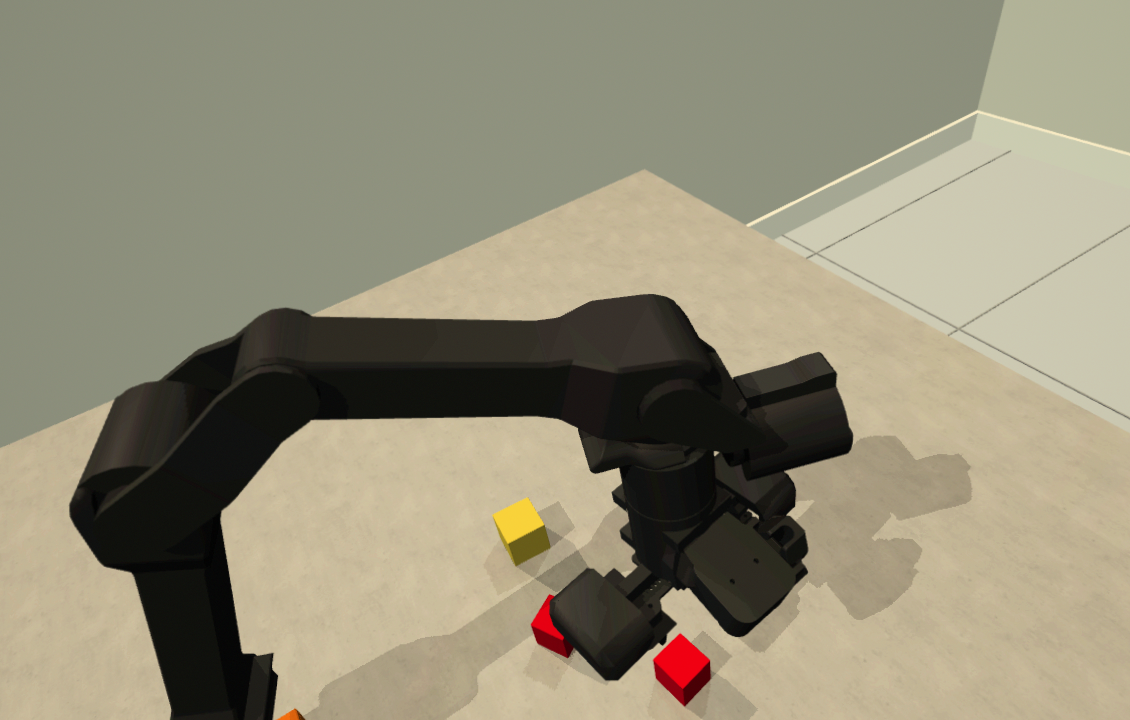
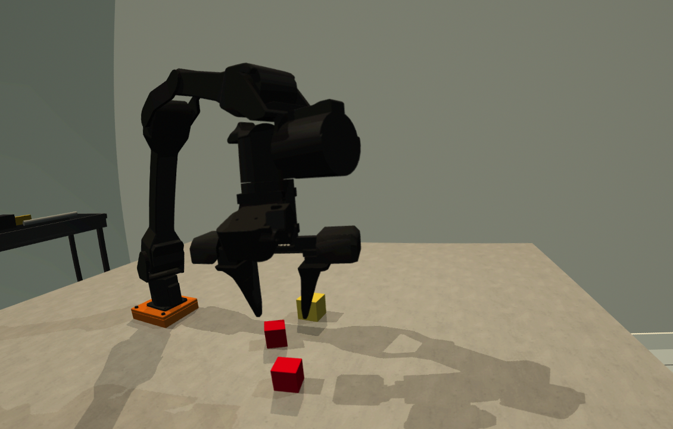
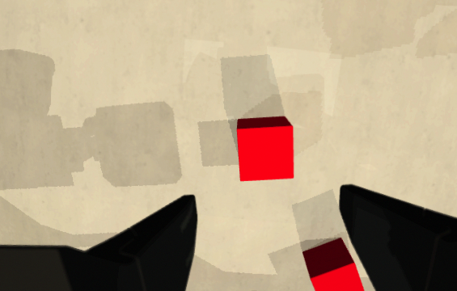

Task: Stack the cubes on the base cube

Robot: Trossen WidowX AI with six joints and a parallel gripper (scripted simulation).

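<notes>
In the exterior view, a dark side table [image 2: 35, 226] stands at the far left edge, behind the tabletop [image 2: 461, 298]. Right of it, at lower left centre, the arm's orange base plate [image 2: 164, 311] sits on the tabletop, and the arm [image 2: 160, 176] rises from it and bends over toward frame centre. The gripper [image 2: 280, 311] hangs there pointing down, its fingers apart with nothing between them, tips above the tabletop.

Below the gripper, slightly left of centre, lie the two red cubes: the far red cube [image 2: 275, 333] sits under the gap between the fingers, and the near red cube [image 2: 286, 373] lies lower in the frame, apart from it. Both rest on the tabletop. The yellow cube [image 2: 315, 308] stands just right of the far red one and further back, partly hidden by the right-hand finger [image 2: 307, 285]; nothing is on top of it.

In the top view the yellow cube [image 1: 521, 529] is at lower centre, the far red cube [image 1: 546, 626] is half covered by the gripper body, and the near red cube [image 1: 682, 667] lies to its right.

In the wrist view one red cube [image 3: 265, 150] sits at centre, beyond the fingertips, and the other [image 3: 335, 268] shows at the bottom edge beside the right finger [image 3: 406, 238].
</notes>
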